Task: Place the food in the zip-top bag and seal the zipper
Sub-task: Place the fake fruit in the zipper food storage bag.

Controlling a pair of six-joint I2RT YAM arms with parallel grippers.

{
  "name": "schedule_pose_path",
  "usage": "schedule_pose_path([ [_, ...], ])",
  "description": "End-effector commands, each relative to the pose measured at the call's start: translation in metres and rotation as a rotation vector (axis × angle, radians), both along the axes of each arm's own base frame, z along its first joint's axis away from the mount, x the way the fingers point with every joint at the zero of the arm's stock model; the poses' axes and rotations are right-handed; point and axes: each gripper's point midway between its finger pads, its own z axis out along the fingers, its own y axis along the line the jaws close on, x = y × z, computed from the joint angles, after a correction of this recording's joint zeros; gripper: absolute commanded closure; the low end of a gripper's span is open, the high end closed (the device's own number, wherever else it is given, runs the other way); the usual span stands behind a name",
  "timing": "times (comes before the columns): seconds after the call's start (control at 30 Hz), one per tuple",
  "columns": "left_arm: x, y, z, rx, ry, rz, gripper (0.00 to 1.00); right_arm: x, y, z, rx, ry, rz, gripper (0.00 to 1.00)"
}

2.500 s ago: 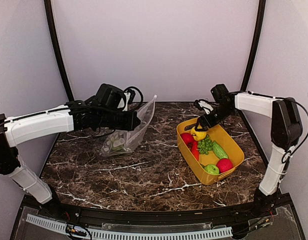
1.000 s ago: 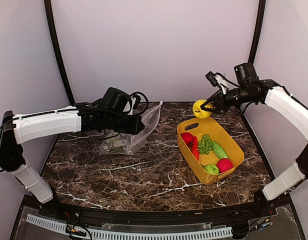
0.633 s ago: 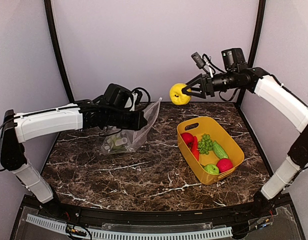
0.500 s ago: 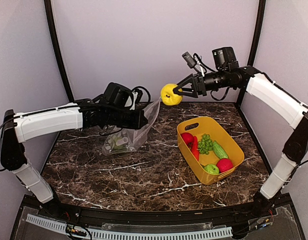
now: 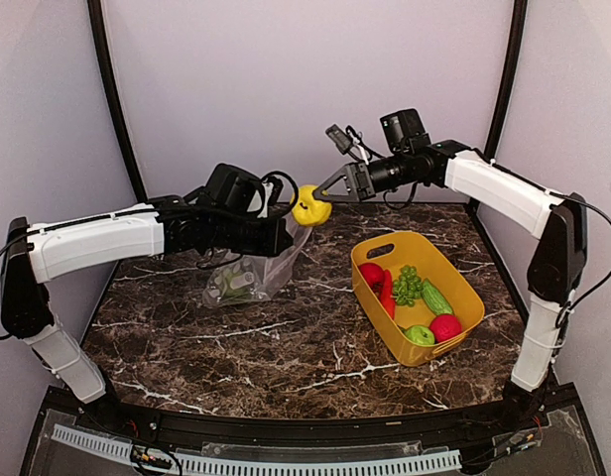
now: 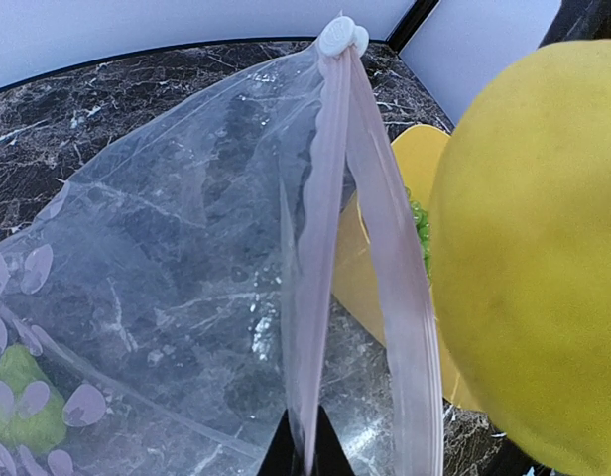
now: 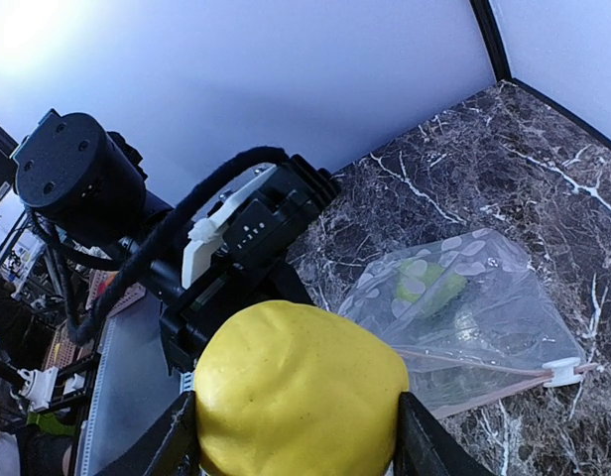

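The right arm has swung left from above the yellow plastic tub (image 5: 464, 297). Its right claw (image 5: 320, 203) is clamped on a round yellow toy fruit (image 5: 308, 205), which now hangs in the air over the surface's back edge, just beside the raised mouth of the clear spot-printed zip-top bag (image 5: 251, 273). The left claw (image 5: 284, 236) is pinched together on that mouth edge.

The dark marbled surface (image 5: 286, 347) sits between pale lilac walls and black curved poles. The tub stands toward the right edge with red and green toy pieces and a green grape bunch (image 5: 407, 286) inside.

The left wrist view shows the pinkish zipper strip (image 6: 320, 248) parted, with its white slider (image 6: 337, 35) at the far end. The right wrist view shows a green piece (image 7: 429, 283) lying inside the bag.
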Motion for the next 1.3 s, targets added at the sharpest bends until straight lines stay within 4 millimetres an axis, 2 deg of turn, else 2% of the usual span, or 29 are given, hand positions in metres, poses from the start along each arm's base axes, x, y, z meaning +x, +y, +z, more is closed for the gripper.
schedule_pose_path([
  [0.0,-0.005,0.002,0.029,-0.054,-0.029,0.000,0.97,-0.004,0.010,0.008,0.032,0.002,0.028,0.47],
  [0.27,-0.006,0.004,0.036,-0.078,-0.040,0.008,0.97,0.012,0.010,-0.033,-0.072,0.044,-0.055,0.48],
  [0.47,-0.007,0.008,0.037,-0.085,-0.047,0.026,0.97,0.012,0.007,-0.046,-0.124,0.028,-0.089,0.48],
  [0.7,-0.004,0.008,0.039,-0.094,-0.062,0.035,0.97,0.024,0.005,-0.067,-0.263,-0.071,-0.187,0.48],
  [0.8,-0.002,0.005,0.043,-0.096,-0.072,0.028,0.97,0.025,0.012,-0.066,-0.304,-0.141,-0.197,0.47],
  [0.93,0.000,-0.002,0.045,-0.102,-0.064,0.012,0.97,0.032,0.020,-0.058,-0.332,-0.198,-0.237,0.36],
  [1.0,0.000,-0.003,0.043,-0.100,-0.058,0.011,0.97,0.033,0.022,-0.047,-0.320,-0.213,-0.236,0.31],
  [1.1,0.000,-0.001,0.040,-0.092,-0.052,0.017,0.97,0.032,0.018,-0.035,-0.320,-0.249,-0.241,0.23],
  [1.27,-0.001,0.002,0.035,-0.081,-0.045,0.023,0.97,0.021,0.006,-0.019,-0.299,-0.299,-0.250,0.18],
])
